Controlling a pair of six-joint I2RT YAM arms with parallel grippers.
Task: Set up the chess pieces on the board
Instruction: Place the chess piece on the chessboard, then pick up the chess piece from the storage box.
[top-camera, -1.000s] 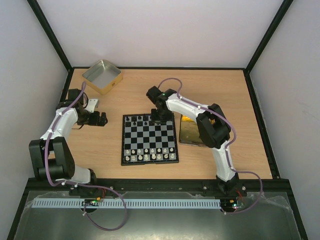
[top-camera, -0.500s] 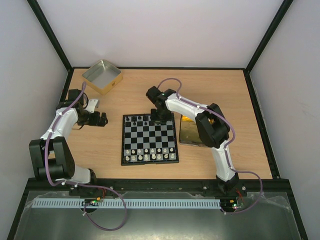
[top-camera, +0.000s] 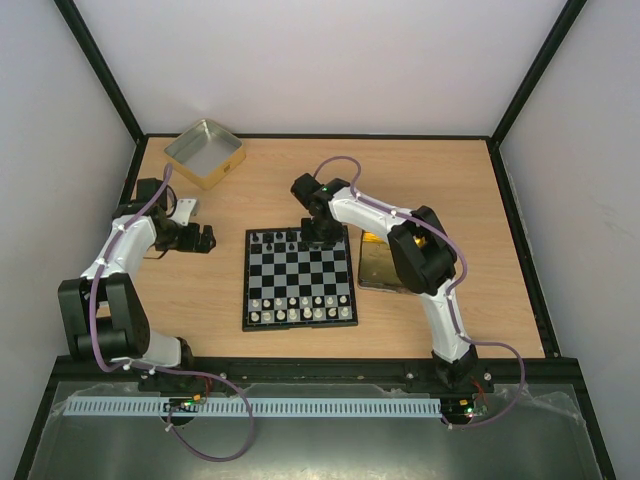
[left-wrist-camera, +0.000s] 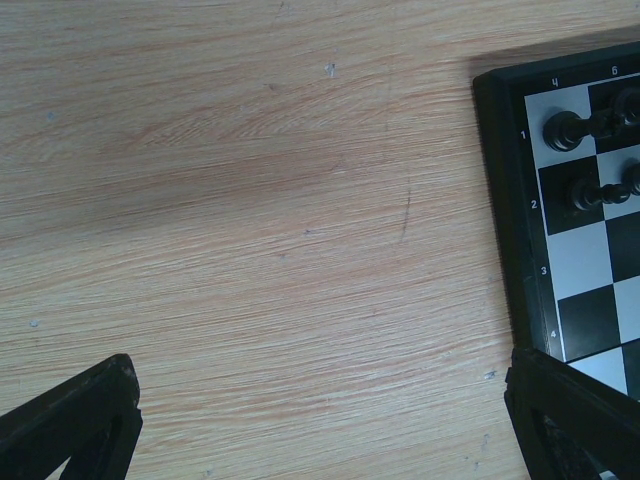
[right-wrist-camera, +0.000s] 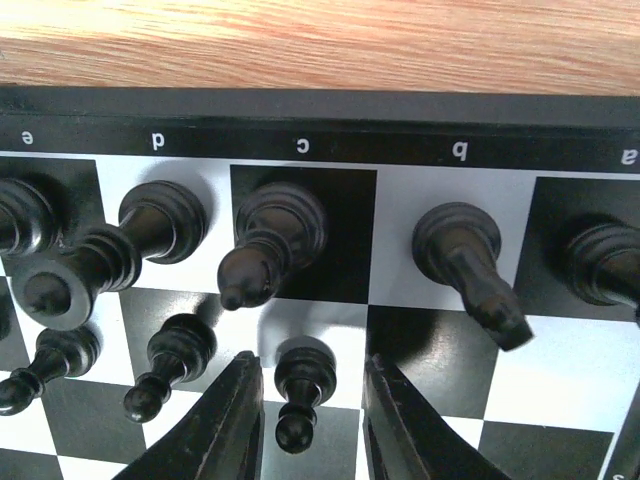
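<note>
Right wrist: right gripper (right-wrist-camera: 308, 362) slightly open astride a black pawn (right-wrist-camera: 298, 400) on the board (right-wrist-camera: 420, 370), apparently without contact.

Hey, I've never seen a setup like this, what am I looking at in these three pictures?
These are two robot arms bolted to a table. The overhead picture shows both; the other two come from a camera on each wrist. On the table lie a small chessboard, a gold tin right of it and an open tin at the far left. The left gripper hangs open over the table beside the chessboard, holding nothing. The right gripper is open too, fingers either side of a black pawn standing on the chessboard, not clamped.
</note>
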